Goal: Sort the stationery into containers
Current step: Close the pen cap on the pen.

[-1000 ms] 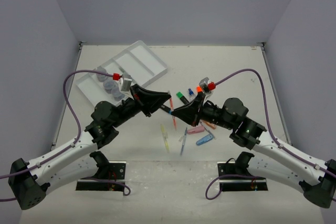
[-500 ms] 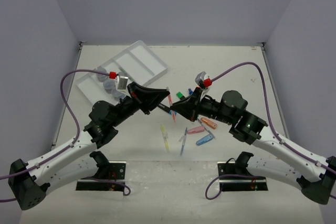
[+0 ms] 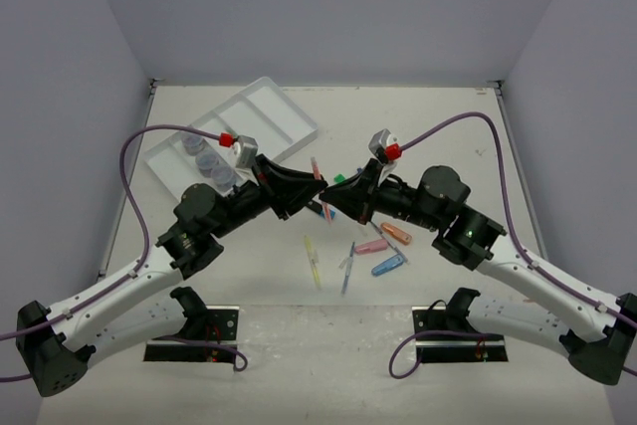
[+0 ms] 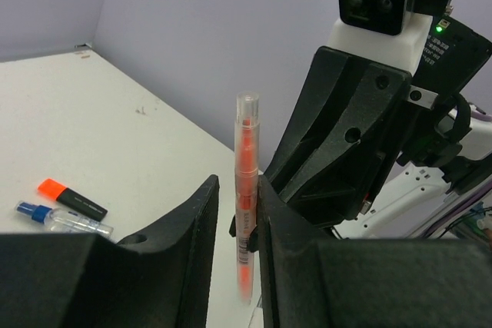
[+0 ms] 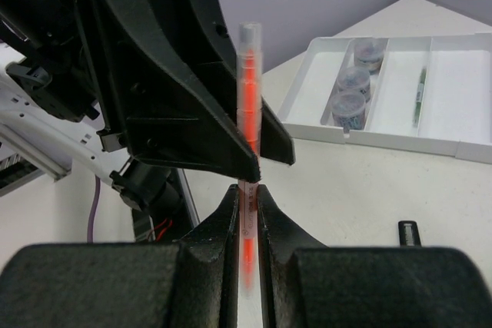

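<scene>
An orange pen point(image 3: 317, 174) stands upright in mid-air between the two arms, over the middle of the table. My right gripper point(image 5: 246, 193) is shut on its lower part point(image 5: 248, 97). My left gripper point(image 4: 237, 190) is open around the same pen point(image 4: 246, 182): its right finger touches the barrel and a gap shows on the left side. From above, the left gripper point(image 3: 316, 189) and right gripper point(image 3: 328, 196) meet tip to tip. The white compartment tray point(image 3: 284, 121) lies at the back left, holding three clear jars point(image 3: 209, 161) and a green pen point(image 5: 420, 86).
Loose stationery lies under and right of the grippers: a green-capped highlighter point(image 3: 343, 181), a yellow pen point(image 3: 313, 261), a blue pen point(image 3: 347, 268), and pink point(image 3: 371, 246), orange point(image 3: 396, 233) and blue point(image 3: 388, 266) pieces. An orange-capped highlighter point(image 4: 73, 197) and a blue-capped bottle point(image 4: 65, 220) lie on the table.
The right gripper has lifted and drawn closer to the left one, with the orange pen between them. The left jaws have parted from the pen, while the right gripper keeps its hold.
</scene>
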`<act>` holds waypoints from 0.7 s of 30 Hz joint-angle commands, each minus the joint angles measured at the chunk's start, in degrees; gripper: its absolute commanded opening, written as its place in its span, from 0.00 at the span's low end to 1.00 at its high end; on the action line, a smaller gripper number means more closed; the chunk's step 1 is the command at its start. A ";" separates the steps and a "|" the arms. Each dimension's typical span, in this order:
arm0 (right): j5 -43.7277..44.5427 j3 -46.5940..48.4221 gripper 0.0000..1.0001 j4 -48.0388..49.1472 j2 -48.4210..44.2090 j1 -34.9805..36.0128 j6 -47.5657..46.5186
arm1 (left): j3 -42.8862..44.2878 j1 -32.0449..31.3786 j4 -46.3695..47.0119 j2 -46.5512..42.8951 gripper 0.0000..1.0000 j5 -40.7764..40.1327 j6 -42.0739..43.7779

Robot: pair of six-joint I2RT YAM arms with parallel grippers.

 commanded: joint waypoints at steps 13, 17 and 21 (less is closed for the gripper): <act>-14.34 1.19 0.24 7.81 5.80 0.20 3.86 | 1.06 -0.04 2.05 -3.65 0.00 8.37 5.13; -14.99 1.27 0.01 8.40 5.64 0.29 3.96 | 1.88 -0.04 1.45 -3.31 0.00 8.03 5.13; -13.58 0.96 0.00 7.63 4.17 0.29 3.51 | 2.50 -0.05 -1.12 -3.09 0.44 5.08 6.15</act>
